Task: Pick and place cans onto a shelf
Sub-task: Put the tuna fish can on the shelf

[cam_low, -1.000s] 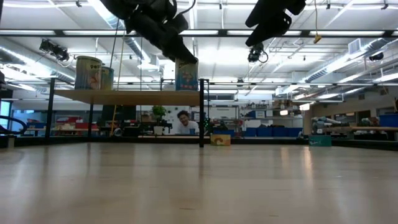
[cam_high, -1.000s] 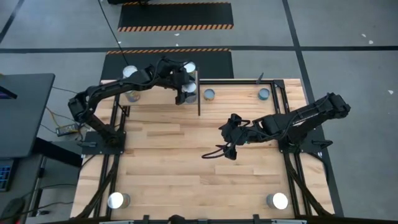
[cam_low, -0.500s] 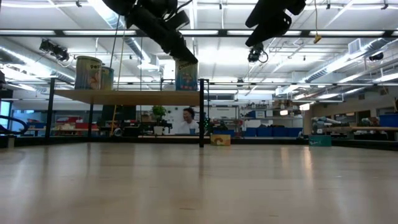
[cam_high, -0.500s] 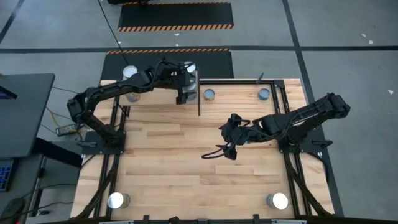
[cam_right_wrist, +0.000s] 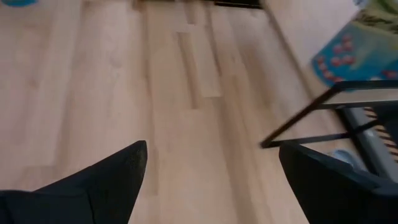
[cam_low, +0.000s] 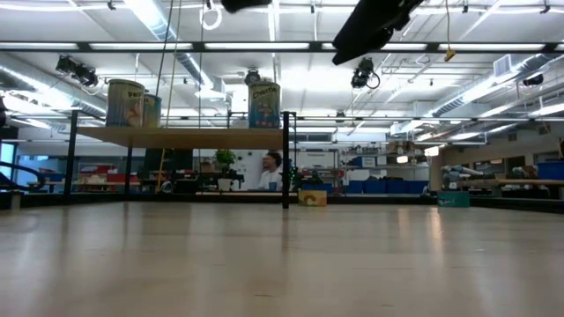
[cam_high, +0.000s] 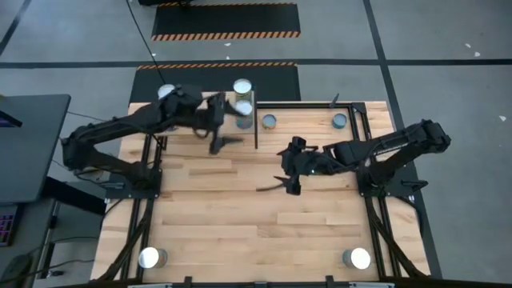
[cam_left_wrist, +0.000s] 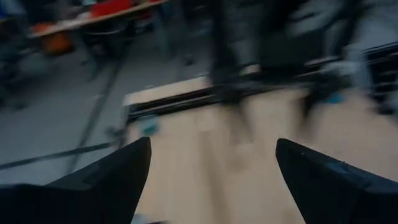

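Nearest me, two cans sit untouched at the near corners of the worktop [cam_high: 240, 224]: one at near left [cam_high: 150, 258] and one at near right [cam_high: 358, 258]. Mid-worktop, my right pincer [cam_high: 289, 178] hangs above bare boards with its fingers spread wide and nothing between them; in its wrist view I see only planks under it.

Farther back, my left pincer [cam_high: 218, 134] hovers just in front of the shelf [cam_low: 181, 137], fingers wide apart and empty. Beyond it, two cans stand upright at the right end of the shelf, beside the black post, with two more cans [cam_low: 125, 103] at the left end. Two further cans [cam_high: 270, 121] rest on the far edge of the worktop, to the right of the shelf.

I judge one placement finished and the next pick due. It calls for sending a pincer down over one of the far-edge cans, centred, before closing.

Against a second ago: my left pincer was then at the shelf's right end around a can; it has risen and drawn back toward me. My right arm has reached slightly farther left.
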Tool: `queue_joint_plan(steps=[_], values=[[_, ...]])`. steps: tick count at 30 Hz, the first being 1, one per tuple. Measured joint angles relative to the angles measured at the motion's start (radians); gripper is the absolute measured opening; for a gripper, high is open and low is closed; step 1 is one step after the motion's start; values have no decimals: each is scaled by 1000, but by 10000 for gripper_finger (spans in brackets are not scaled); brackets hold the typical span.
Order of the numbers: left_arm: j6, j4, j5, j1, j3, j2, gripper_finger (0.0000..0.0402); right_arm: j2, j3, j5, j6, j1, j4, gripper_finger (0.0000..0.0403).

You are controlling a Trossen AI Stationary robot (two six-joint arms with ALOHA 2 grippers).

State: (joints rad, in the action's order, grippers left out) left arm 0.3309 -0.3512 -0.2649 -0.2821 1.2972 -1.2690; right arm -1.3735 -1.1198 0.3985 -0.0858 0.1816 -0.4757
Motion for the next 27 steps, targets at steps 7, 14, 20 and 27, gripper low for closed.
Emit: queue_joint_plan(steps=[7,14,20,27], values=[[-82,-44,43,242,-69,72,352,0,98,-94,67,-82,34,361],[-222,122,325,473,-294,87,352,20,248,113,-159,-143,9,346],[-308,330,381,578,-501,79,352,19,253,148,-309,-292,-276,346],[-517,274,500,639,-560,79,352,19,252,65,-331,-587,-305,346]])
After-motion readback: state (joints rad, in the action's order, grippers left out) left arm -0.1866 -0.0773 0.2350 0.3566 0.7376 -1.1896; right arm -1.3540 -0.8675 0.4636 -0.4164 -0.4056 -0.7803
